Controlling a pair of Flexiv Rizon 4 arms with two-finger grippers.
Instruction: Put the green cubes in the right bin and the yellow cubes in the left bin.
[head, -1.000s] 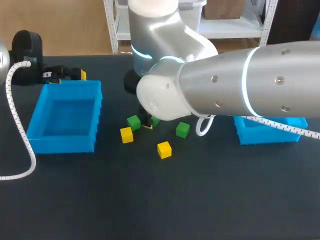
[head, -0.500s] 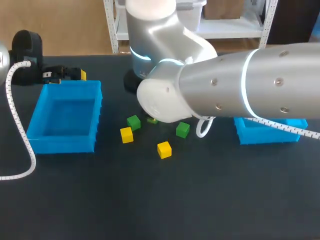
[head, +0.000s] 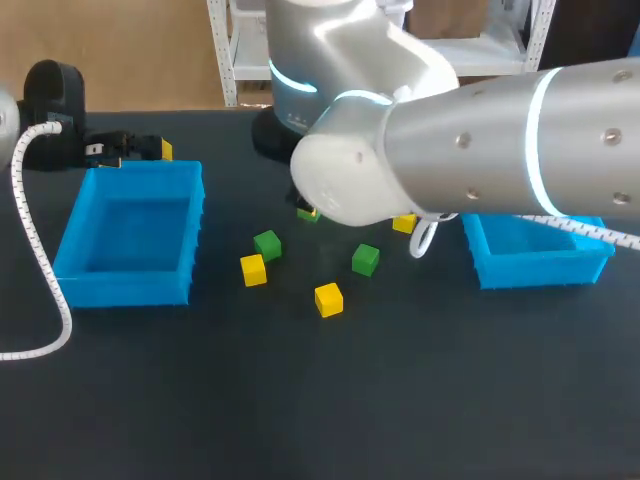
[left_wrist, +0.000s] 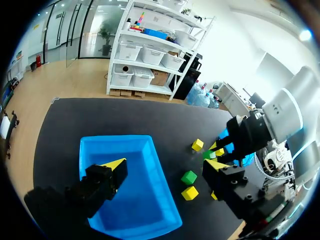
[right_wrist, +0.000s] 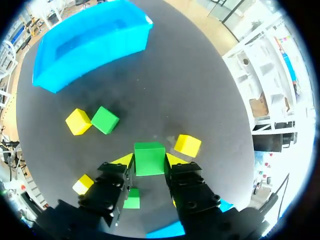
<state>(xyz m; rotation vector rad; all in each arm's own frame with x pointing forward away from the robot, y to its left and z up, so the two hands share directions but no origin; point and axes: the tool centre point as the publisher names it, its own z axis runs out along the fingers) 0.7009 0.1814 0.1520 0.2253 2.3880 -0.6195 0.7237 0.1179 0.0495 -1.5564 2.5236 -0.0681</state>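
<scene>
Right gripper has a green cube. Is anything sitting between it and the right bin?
One yellow cube lies on the table between the green cube in the right gripper and the right bin. Nothing else visible is in that stretch. The held cube looks lifted, so it probably passes over.

The tabletop (head: 400, 400) was a dark, matte, near-black surface, evenly lit from above, with only soft, faint shadows on it.
</scene>
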